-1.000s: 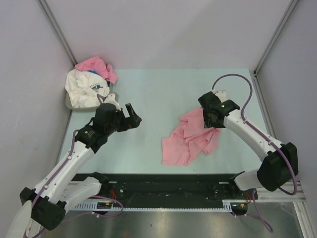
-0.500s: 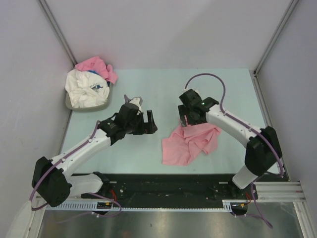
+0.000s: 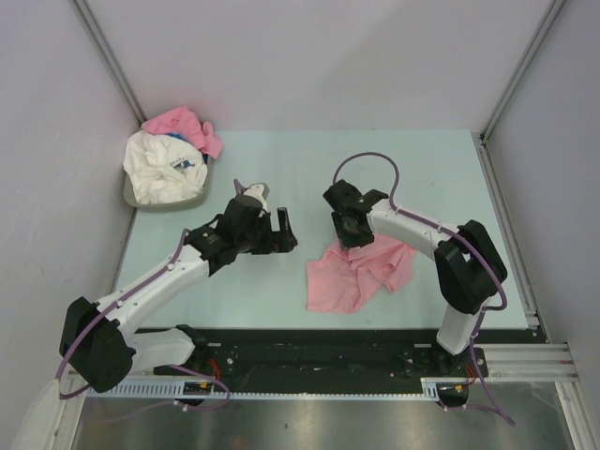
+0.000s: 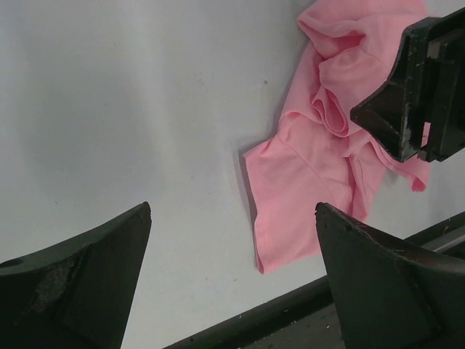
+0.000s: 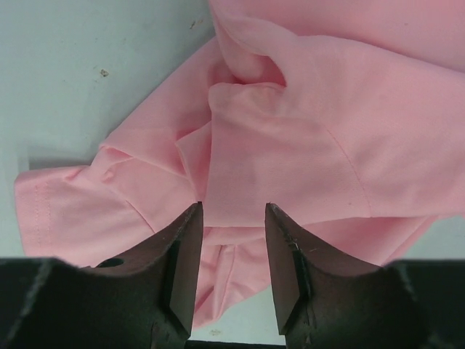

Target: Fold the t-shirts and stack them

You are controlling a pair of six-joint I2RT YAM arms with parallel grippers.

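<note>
A crumpled light-pink t-shirt (image 3: 361,272) lies on the pale table right of centre. My right gripper (image 3: 349,236) is just above its upper left edge. In the right wrist view the jaws (image 5: 232,207) stand a narrow gap apart, above the pink t-shirt (image 5: 290,131), with nothing between them. My left gripper (image 3: 281,230) hovers wide open to the left of the shirt, with nothing between its fingers (image 4: 232,211). Its view shows the pink t-shirt (image 4: 305,174) ahead with the right gripper (image 4: 421,94) above it. A white t-shirt (image 3: 164,169) and another pink t-shirt (image 3: 178,122) sit heaped at the far left.
The heap rests in a grey bin (image 3: 141,202) in the table's far left corner. Walls close in the table on the left, back and right. A black rail (image 3: 319,352) runs along the near edge, close below the pink shirt.
The right arm swung left and came down to just above the shirt's upper left edge, its jaws narrowing. The left arm reached right toward the shirt, then held still.
</note>
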